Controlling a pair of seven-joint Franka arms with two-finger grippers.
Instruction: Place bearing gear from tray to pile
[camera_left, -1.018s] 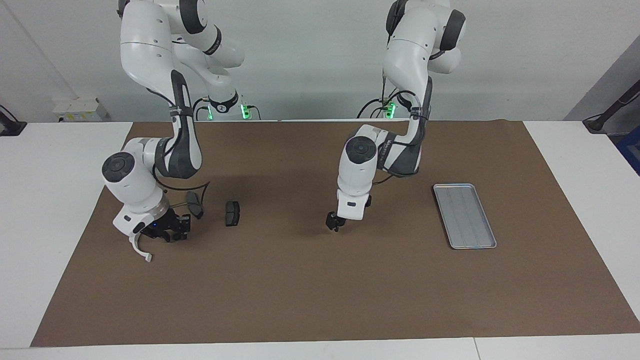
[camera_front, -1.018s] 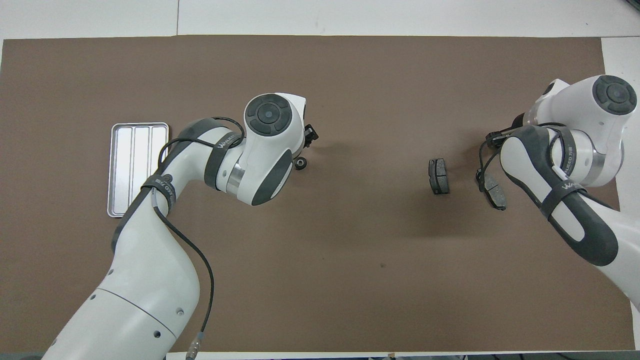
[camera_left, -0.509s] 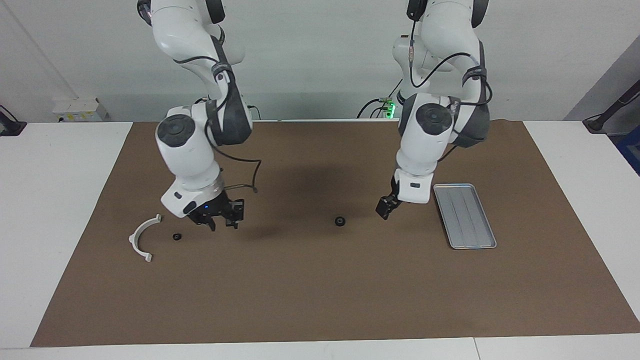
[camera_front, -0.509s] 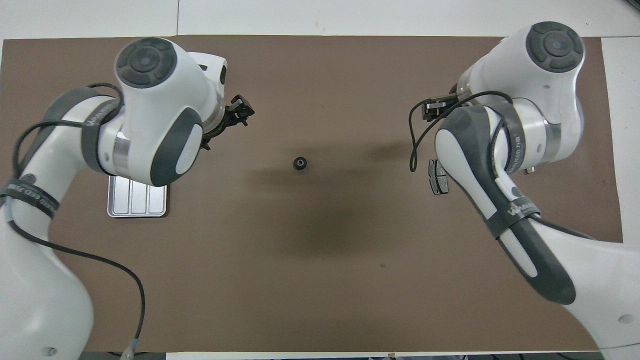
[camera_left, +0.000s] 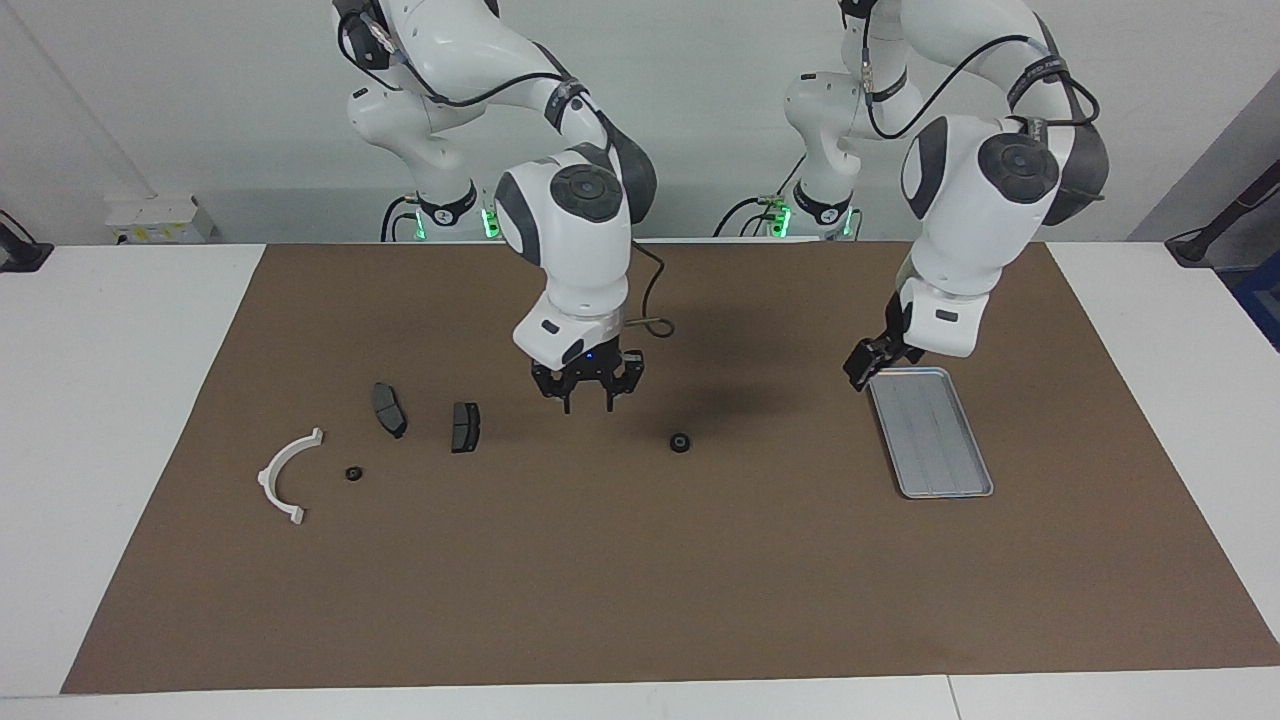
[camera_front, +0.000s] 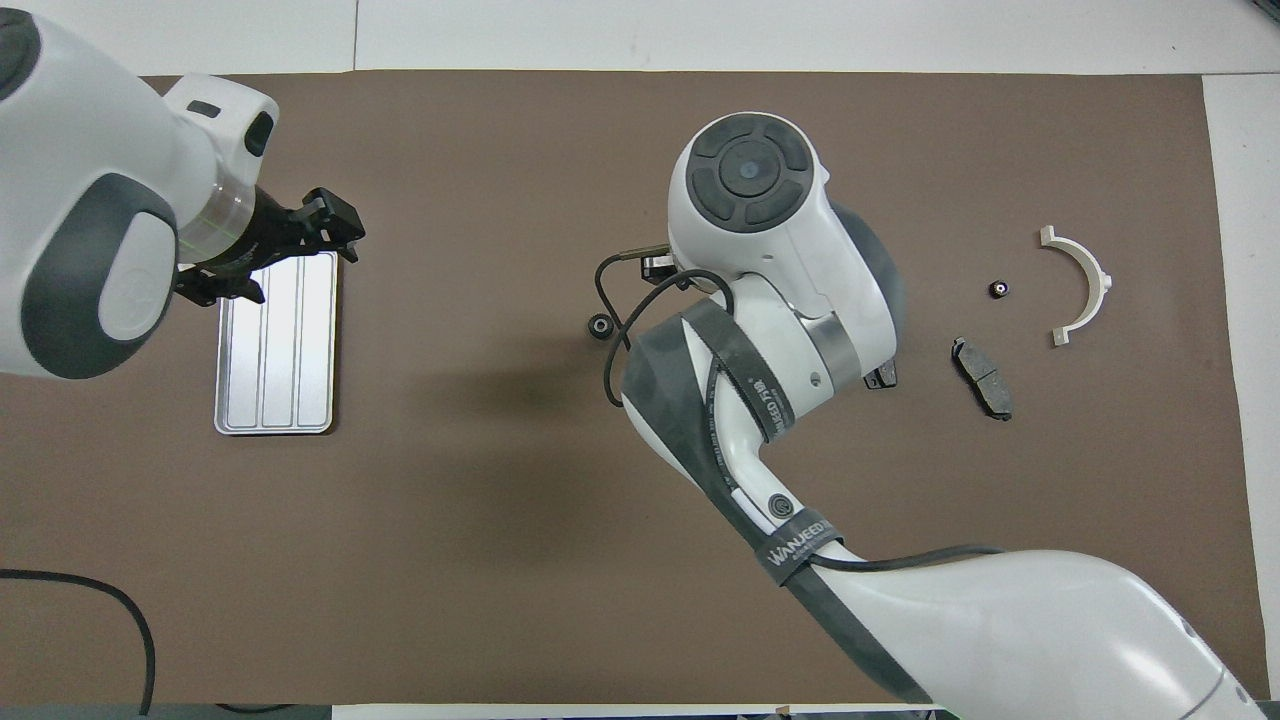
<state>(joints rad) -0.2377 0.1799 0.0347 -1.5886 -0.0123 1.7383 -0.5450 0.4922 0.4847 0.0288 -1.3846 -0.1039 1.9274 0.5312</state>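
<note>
Bearing gear (camera_left: 680, 442): lies on the mat, between tray (camera_left: 975, 478) and pile (camera_left: 290, 480)
Right gripper (camera_left: 588, 392): fingers spread, empty, hovering near gear
Left gripper (camera_left: 862, 368): empty, moving over tray corner
Tip: centre fingers over gear, descend straight

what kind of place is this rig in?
Likely a robotics lab bench: two arms bolted at a white table with a brown mat, bare wall, and loose parts, brake pads and a metal tray, laid out.
</note>
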